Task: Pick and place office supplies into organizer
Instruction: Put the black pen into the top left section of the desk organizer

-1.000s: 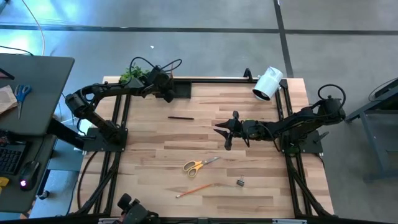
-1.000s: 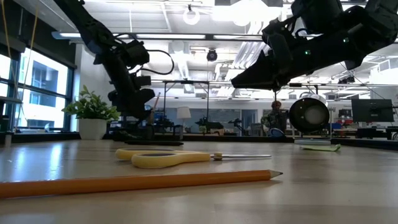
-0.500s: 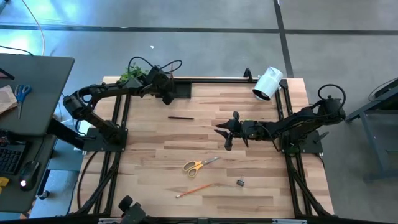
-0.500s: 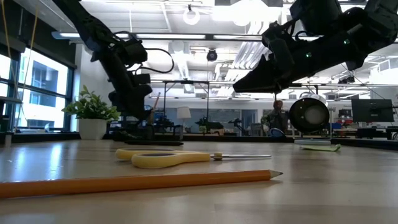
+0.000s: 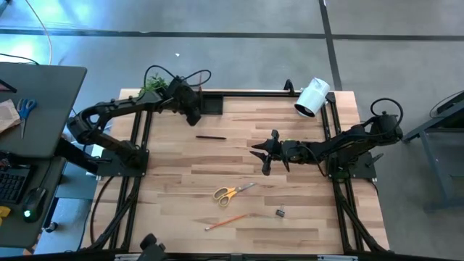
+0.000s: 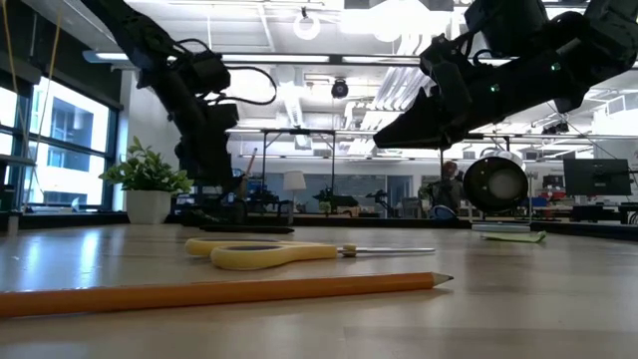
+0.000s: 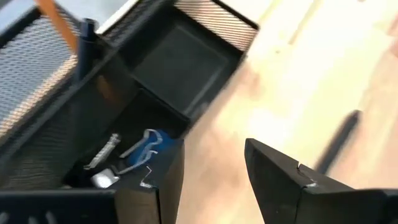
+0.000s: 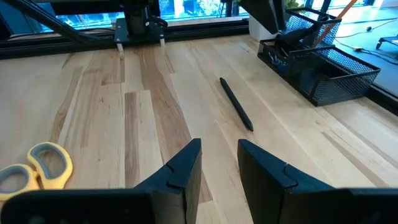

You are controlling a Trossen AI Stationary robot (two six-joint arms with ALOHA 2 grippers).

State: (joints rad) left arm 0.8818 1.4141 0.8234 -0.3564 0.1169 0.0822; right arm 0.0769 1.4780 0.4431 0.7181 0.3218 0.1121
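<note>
On the wooden table point(image 5: 181, 167), your left gripper point(image 5: 194, 116) hangs with fingers apart, empty, just beside the organizer point(image 5: 209, 104). Your right gripper point(image 5: 262, 155) waits narrow and empty, with the black pen point(image 5: 210, 137) ahead and the yellow-handled scissors point(image 5: 233, 192) near it

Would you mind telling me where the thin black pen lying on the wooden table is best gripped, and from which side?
Grip the thin black pen at mid-shaft, coming straight down from above. It lies flat on the bare wooden table with free space along both long sides, so fingers closing across its narrow width should fit. The open right hand already faces it; the yellow-handled scissors lie well clear.
</note>
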